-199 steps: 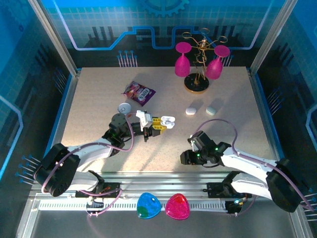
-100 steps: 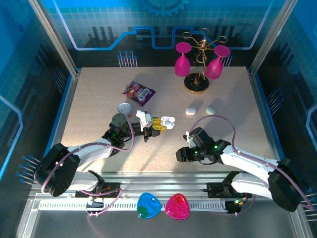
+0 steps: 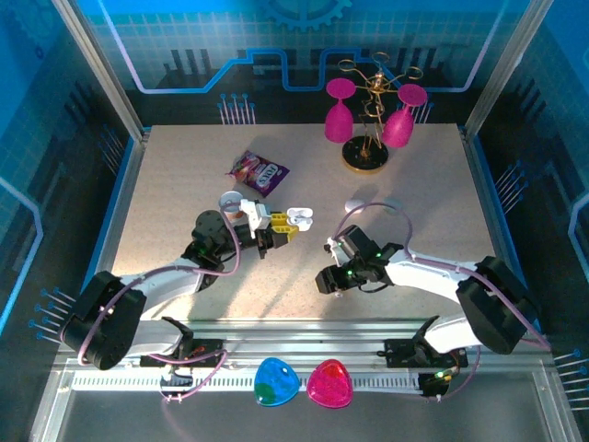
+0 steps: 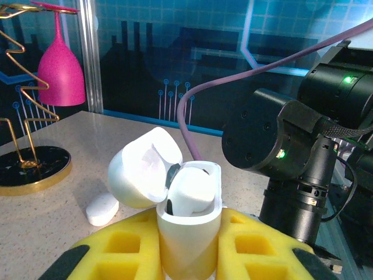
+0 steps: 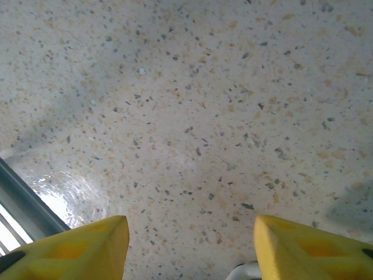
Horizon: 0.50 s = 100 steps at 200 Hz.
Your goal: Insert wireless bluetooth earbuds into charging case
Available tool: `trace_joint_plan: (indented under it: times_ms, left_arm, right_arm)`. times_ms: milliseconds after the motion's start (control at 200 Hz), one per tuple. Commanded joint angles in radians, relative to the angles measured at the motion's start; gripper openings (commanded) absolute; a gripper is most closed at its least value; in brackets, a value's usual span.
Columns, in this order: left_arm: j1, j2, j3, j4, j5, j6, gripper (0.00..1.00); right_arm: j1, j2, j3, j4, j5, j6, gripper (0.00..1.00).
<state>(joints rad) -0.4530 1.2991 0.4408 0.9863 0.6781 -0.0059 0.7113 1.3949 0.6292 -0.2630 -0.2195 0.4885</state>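
My left gripper [image 4: 189, 230] is shut on the open white charging case [image 4: 187, 239], which stands upright between its yellow fingers [image 4: 116, 248]. The case's lid [image 4: 140, 172] is flipped back to the left. A white earbud [image 4: 192, 191] with a dark tip sits in the case mouth. From above, the left gripper [image 3: 279, 227] and the case [image 3: 296, 217] are left of the table's middle. My right gripper [image 3: 325, 281] is just to the right and nearer, pointing down at bare table. Its jaws [image 5: 190, 220] stand open. A small white rounded edge [image 5: 245, 271] shows by its right finger; I cannot tell what it is.
A white pebble-shaped case [image 4: 102, 208] lies on the table past the held one. At the back stands a gold rack [image 3: 366, 155] with two pink glasses [image 3: 339, 110]. A purple packet [image 3: 259, 172] and a white disc [image 3: 228, 199] lie back left. The right arm [image 4: 291, 151] is close by.
The right arm has swung left toward the table's middle, its jaws widening. The left gripper has shifted slightly back and left with the case.
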Motion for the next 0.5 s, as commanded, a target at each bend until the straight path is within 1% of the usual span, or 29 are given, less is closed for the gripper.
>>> trace_joint_plan:
  times_ms: [0, 210, 380, 495]
  left_arm:
    - [0.010, -0.024, -0.016, 0.061, 0.012, -0.029, 0.19]
    - [0.012, 0.012, -0.006, 0.091, 0.023, -0.039, 0.19]
    - [0.012, 0.068, -0.009, 0.189, 0.030, -0.084, 0.19]
    - [0.011, 0.088, -0.011, 0.220, 0.033, -0.098, 0.19]
  right_arm:
    - [-0.021, -0.008, -0.018, 0.001, -0.004, -0.015, 0.59]
    - [-0.025, -0.095, -0.085, -0.024, -0.014, 0.015, 0.59]
    - [-0.024, -0.155, -0.124, -0.037, -0.033, 0.043, 0.59]
    - [-0.024, -0.192, -0.135, -0.055, -0.050, 0.052, 0.58]
